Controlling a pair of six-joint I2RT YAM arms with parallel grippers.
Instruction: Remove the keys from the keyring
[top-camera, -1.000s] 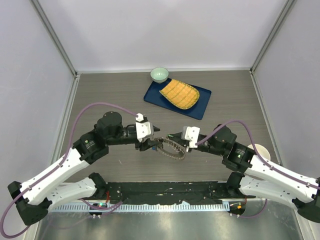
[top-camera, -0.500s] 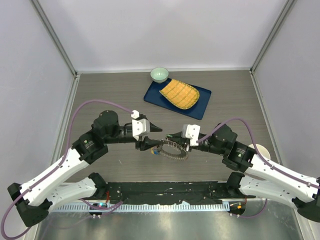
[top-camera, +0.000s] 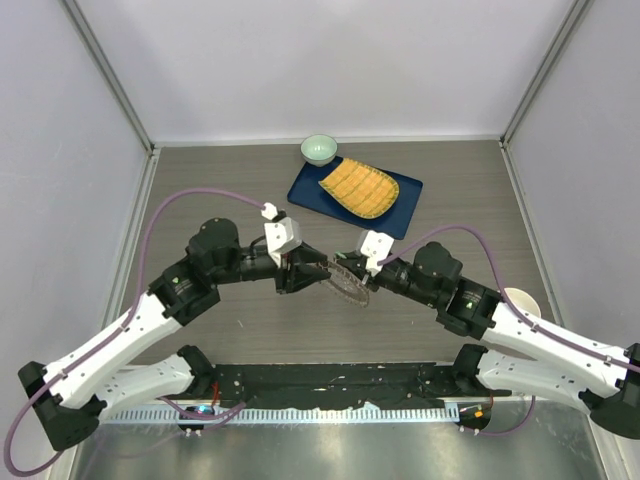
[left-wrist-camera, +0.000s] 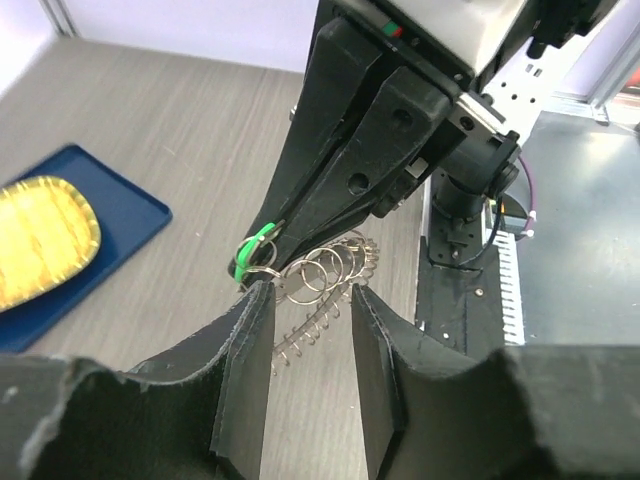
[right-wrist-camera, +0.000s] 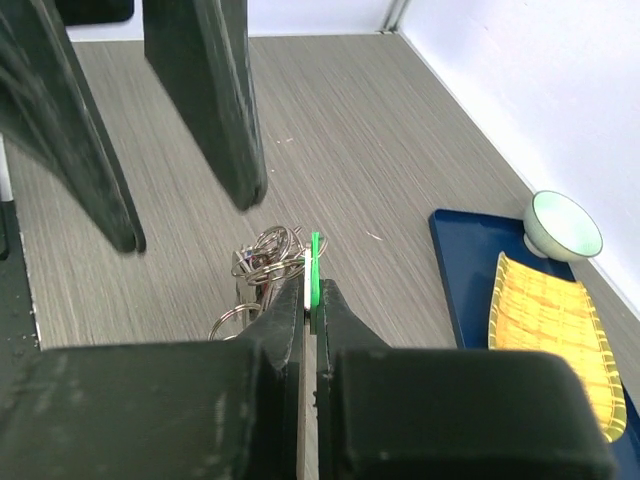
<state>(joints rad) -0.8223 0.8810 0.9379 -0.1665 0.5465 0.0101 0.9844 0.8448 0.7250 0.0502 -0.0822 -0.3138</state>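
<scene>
The keyring (top-camera: 348, 285), fringed with small silvery keys (left-wrist-camera: 303, 328), hangs tilted well above the table between my two grippers. My right gripper (right-wrist-camera: 311, 285) is shut on a green-headed key (right-wrist-camera: 316, 262) at the ring's edge, with a cluster of small metal rings (right-wrist-camera: 262, 258) just left of it. My left gripper (left-wrist-camera: 310, 295) is open. Its fingertips sit close in front of the rings (left-wrist-camera: 322, 272) and the green key head (left-wrist-camera: 255, 248), with nothing between them. From above, the left gripper (top-camera: 312, 270) and the right gripper (top-camera: 347, 268) almost meet.
A blue tray (top-camera: 305, 190) carrying a yellow ribbed mat (top-camera: 360, 187) lies at the back centre, with a small pale-green bowl (top-camera: 319, 149) beside it. A white cup (top-camera: 522, 301) stands behind the right arm. Grey walls enclose the table.
My left gripper has swung right, up to the keyring, with its jaws narrower than before. The right gripper has shifted left and back with the ring, which now hangs more on edge.
</scene>
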